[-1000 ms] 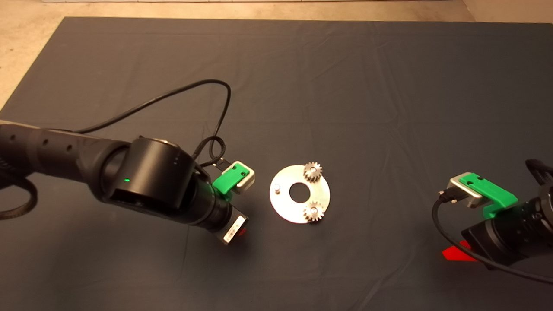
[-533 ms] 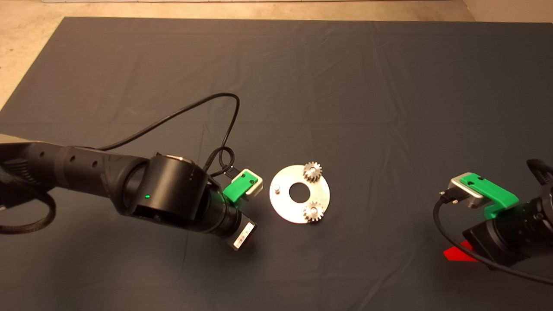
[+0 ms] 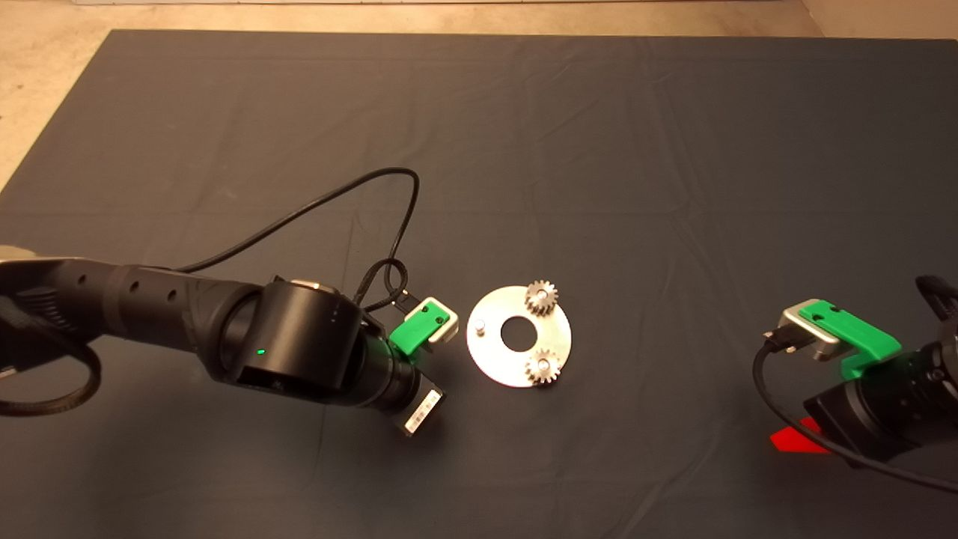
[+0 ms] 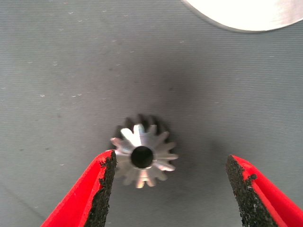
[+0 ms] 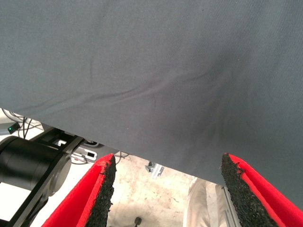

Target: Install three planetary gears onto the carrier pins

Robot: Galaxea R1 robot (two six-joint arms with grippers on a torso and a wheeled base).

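Straddling the third planetary gear (image 4: 143, 156), the left gripper (image 4: 170, 187) hung with its red fingers (image 4: 97, 189) spread wide, one pad almost at the gear's teeth and the other well clear, nothing yet gripped. That gear lay flat on the dark mat (image 3: 524, 135), bore hole facing the wrist camera, just off the carrier disc (image 3: 519, 336), whose bright rim showed at the edge of the left wrist view. The spread fingers on both flanks looked like preparation for closing across the teeth. On the disc, two planetary gears (image 3: 540, 296) (image 3: 542, 367) already sat over their pins, on the side away from the left arm, while the remaining bare carrier pin (image 3: 480, 326) stood on the side nearest that arm, probably the shortest carry. The right gripper (image 5: 165, 189) waited far from the disc at the mat's edge, fingers apart and empty. A white label (image 3: 420, 410) on the left wrist carried dark marks too small to read.
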